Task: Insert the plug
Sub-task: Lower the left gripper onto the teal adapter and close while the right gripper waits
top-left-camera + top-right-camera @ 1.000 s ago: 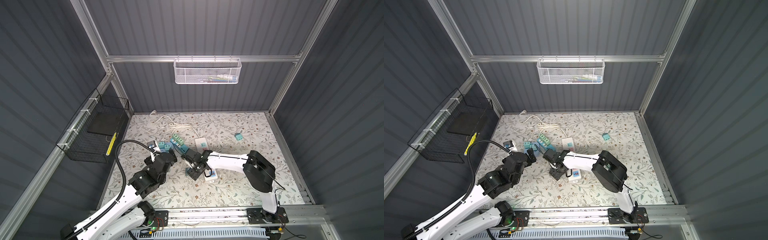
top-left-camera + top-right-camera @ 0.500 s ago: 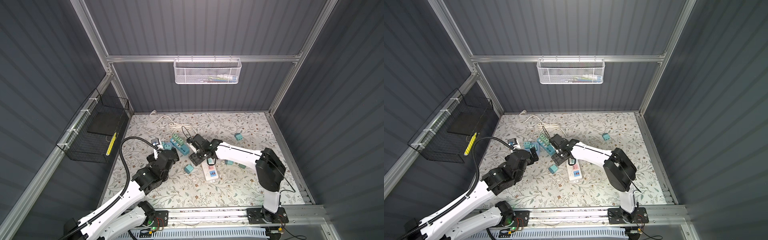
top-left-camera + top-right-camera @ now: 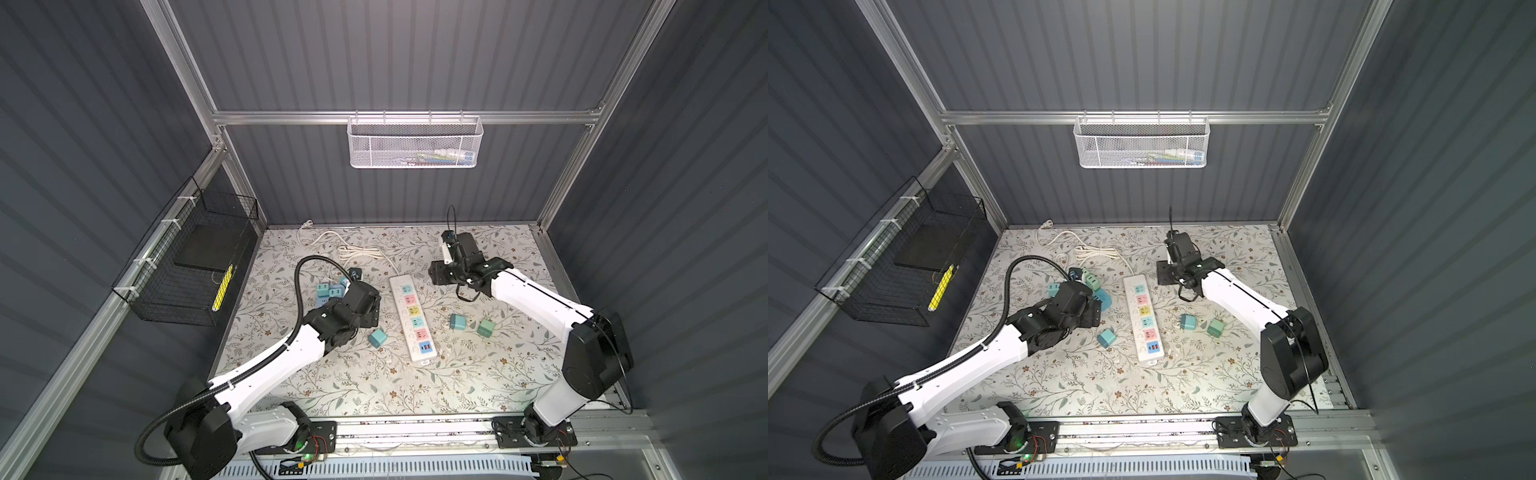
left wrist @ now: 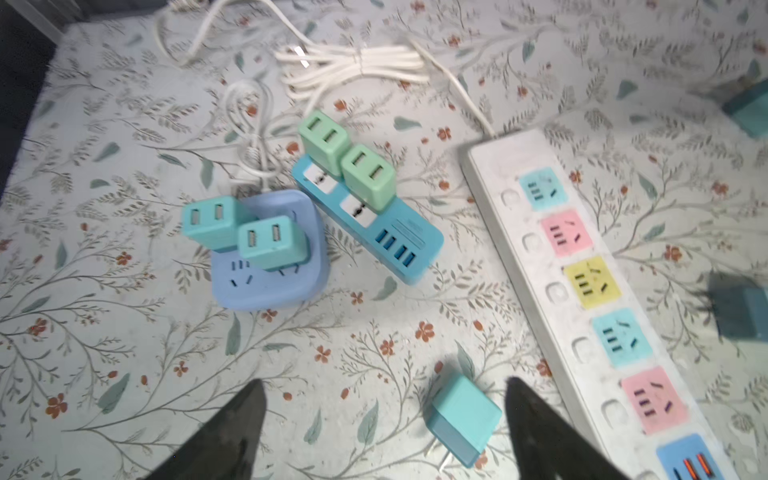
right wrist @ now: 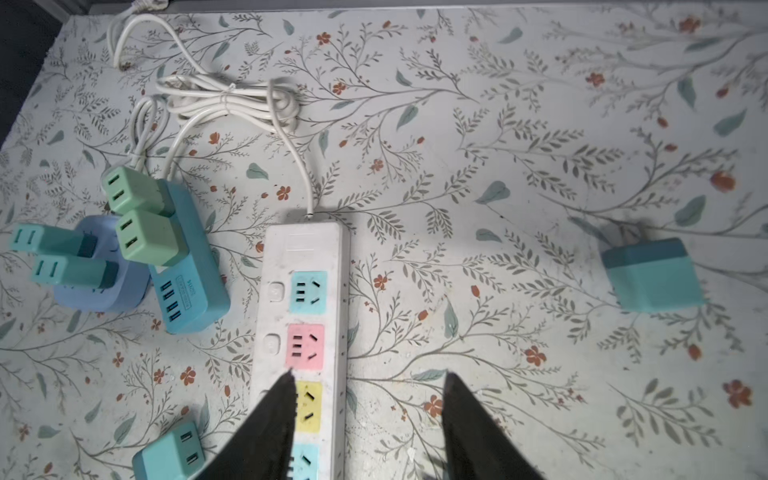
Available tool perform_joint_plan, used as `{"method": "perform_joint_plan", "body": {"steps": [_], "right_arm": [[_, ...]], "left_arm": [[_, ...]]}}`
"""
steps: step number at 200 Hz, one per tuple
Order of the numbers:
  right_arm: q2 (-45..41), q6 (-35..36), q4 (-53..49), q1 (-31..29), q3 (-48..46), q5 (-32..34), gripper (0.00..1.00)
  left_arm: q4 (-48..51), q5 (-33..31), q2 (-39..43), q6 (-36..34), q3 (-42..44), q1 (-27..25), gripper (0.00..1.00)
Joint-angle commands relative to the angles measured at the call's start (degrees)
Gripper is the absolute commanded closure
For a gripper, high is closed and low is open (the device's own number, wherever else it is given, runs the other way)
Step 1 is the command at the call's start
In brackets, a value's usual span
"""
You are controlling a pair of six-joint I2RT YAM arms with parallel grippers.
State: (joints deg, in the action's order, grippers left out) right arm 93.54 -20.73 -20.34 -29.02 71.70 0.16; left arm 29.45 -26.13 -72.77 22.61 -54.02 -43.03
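A teal plug [image 4: 463, 419] lies on its side on the floral mat, prongs showing, just left of the long white power strip [image 3: 412, 321] in both top views. My left gripper [image 4: 384, 399] is open and held high above the mat, with this plug [image 3: 377, 337] well below its fingers. All the strip's [image 3: 1144, 318] coloured sockets are empty. My right gripper [image 5: 368, 386] is open and empty, held above the strip's [image 5: 305, 291] cable end, one finger [image 5: 276, 419] over the yellow socket. In a top view the right gripper [image 3: 440, 274] is at the strip's far right.
Two more teal plugs [image 3: 457, 322] [image 3: 484, 328] lie right of the strip. A blue socket cube [image 4: 270, 270] and a teal strip [image 4: 374, 224], each carrying two plugs, stand at the left. A coiled white cable [image 3: 357, 251] lies behind. A black wire basket [image 3: 195, 266] hangs on the left wall.
My right gripper has swung from the strip's left side up and back to its far right end, uncovering the strip. My left gripper has shifted slightly toward the lying teal plug.
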Motion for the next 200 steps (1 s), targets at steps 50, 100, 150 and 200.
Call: {"method": "perform_joint_plan", "body": {"steps": [50, 100, 150, 200], "right_arm": [[-2.3, -2.2, 3.4, -0.6, -2.5, -7.7, 0.46], [-1.8, -1.1, 2.8, -0.5, -1.7, -7.1, 0.46], [-1.0, -1.5, 2.7, -0.5, -1.5, -6.9, 0.44], [-1.1, -1.3, 2.2, -0.5, -1.6, -6.8, 0.43]], "left_arm": [[13.3, 10.9, -16.7, -14.3, -11.7, 0.4, 0.29], [15.7, 19.3, -20.7, -18.3, -14.1, 0.3, 0.3], [16.9, 22.3, -23.2, -19.3, -14.8, 0.2, 0.33], [16.1, 24.0, -24.3, -18.9, -12.2, 0.3, 0.36]]}}
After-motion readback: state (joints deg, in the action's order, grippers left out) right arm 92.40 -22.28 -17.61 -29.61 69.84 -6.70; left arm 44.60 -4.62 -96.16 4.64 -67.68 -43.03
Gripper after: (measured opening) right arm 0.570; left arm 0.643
